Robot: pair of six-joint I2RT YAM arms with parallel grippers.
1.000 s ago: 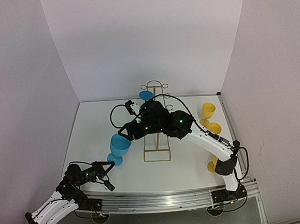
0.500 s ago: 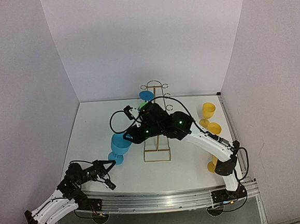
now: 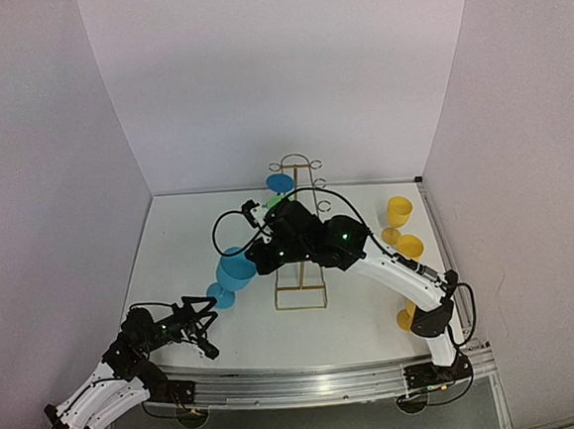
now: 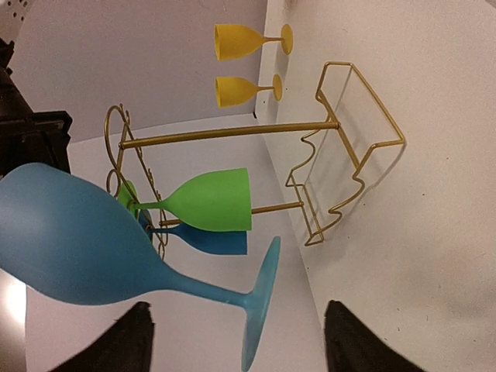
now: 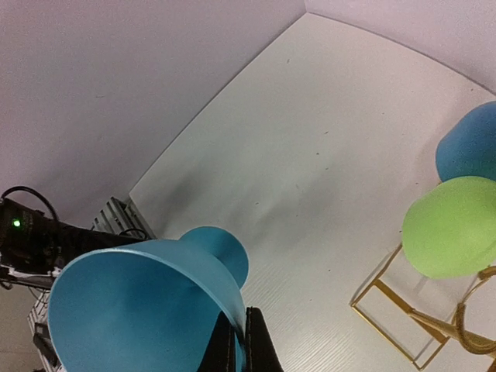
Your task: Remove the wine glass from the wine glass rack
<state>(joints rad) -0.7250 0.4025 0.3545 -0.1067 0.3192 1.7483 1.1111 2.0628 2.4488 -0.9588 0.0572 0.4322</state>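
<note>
A blue wine glass (image 3: pixel 237 268) leans tilted left of the gold wire wine glass rack (image 3: pixel 302 298), its foot (image 3: pixel 221 299) low over the table. My right gripper (image 5: pixel 240 341) is shut on the glass's rim, pinching the thin wall of the bowl (image 5: pixel 132 310). My left gripper (image 4: pixel 236 341) is open, its fingers (image 4: pixel 132 341) wide apart on either side of the foot (image 4: pixel 260 298) and not touching it. On the rack (image 4: pixel 341 124) hang a green glass (image 4: pixel 213 200) and another blue one (image 4: pixel 209 239).
Three yellow glasses (image 3: pixel 398 211) stand along the right side of the table, near the right arm's base. White walls close in the table on the left, back and right. The right arm reaches across in front of the rack.
My left gripper has opened, let go of the blue glass and drawn back a little. My right gripper has shut on the rim. The glass now leans more toward the rack.
</note>
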